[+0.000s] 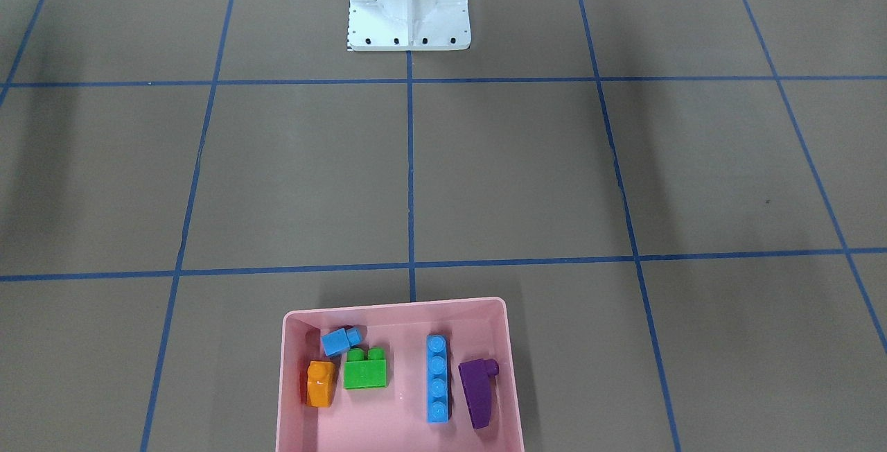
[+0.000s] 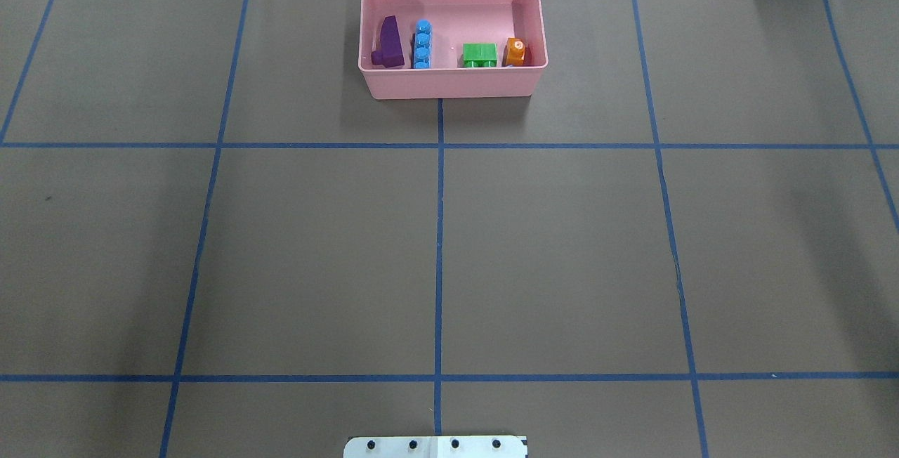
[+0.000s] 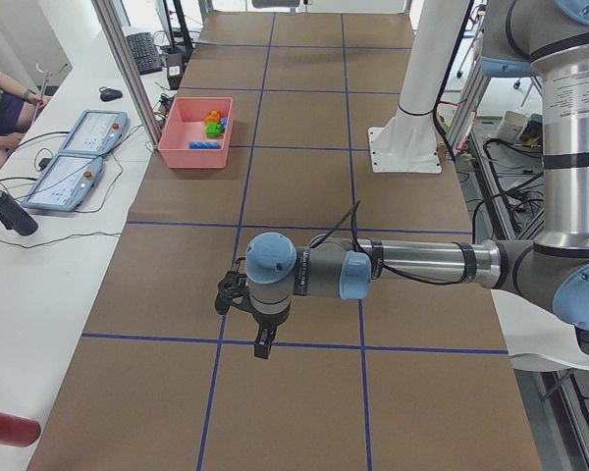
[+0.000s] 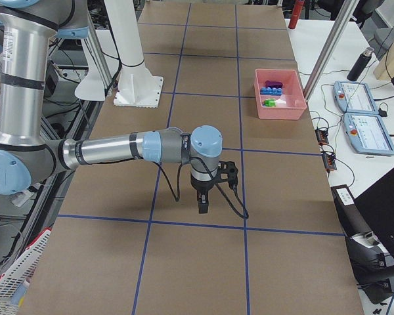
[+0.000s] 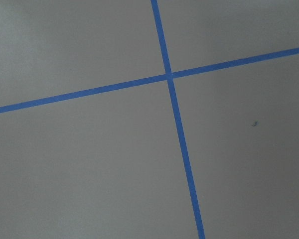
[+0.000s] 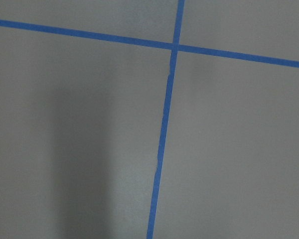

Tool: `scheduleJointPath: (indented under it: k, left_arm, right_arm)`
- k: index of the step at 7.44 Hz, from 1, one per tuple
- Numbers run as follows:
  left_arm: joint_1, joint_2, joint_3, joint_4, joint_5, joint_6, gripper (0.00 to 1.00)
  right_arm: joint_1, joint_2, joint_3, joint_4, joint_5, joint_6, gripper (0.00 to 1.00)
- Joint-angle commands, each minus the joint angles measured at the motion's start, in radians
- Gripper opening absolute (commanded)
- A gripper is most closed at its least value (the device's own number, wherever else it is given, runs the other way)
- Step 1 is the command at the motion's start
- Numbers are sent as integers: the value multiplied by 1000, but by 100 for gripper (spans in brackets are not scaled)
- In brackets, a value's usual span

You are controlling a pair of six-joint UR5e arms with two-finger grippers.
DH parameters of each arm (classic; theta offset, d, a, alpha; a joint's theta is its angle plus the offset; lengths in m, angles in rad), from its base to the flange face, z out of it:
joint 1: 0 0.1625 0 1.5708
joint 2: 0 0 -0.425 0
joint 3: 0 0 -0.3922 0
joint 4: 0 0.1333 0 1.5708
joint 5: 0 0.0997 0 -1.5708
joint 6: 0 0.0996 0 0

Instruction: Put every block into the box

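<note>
All five blocks lie inside the pink box, which sits on the brown surface at its edge far from the robot, astride the central blue tape line and well apart from the white base. In the half of the box on the robot's right, the orange sloped brick stands just beside the green two-stud brick, with the small light-blue cube tilted close by the green brick's studs, near the wall on the robot's side. In the other half, the long light-blue bar lies studs up, running along the box's short side, with the purple sloped brick on its side just beside it, toward the box's end wall. Both arms reach out high over the taped grid, well away from the box. The left gripper and the right gripper each point down above a tape line, and whether either is clenched or released cannot be told from these side views. Both wrist cameras show only bare surface and crossing tape.
</note>
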Motion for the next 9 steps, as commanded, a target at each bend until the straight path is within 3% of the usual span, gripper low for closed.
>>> scheduleJointPath:
  k: [1,9]
  left_arm:
    - [0,9,1,0,1,-1,100]
    - [0,9,1,0,-2,1,100]
  right_arm:
    - [0,0,7,0,2,0,100]
    - [-1,0,24,-1,27,1,100]
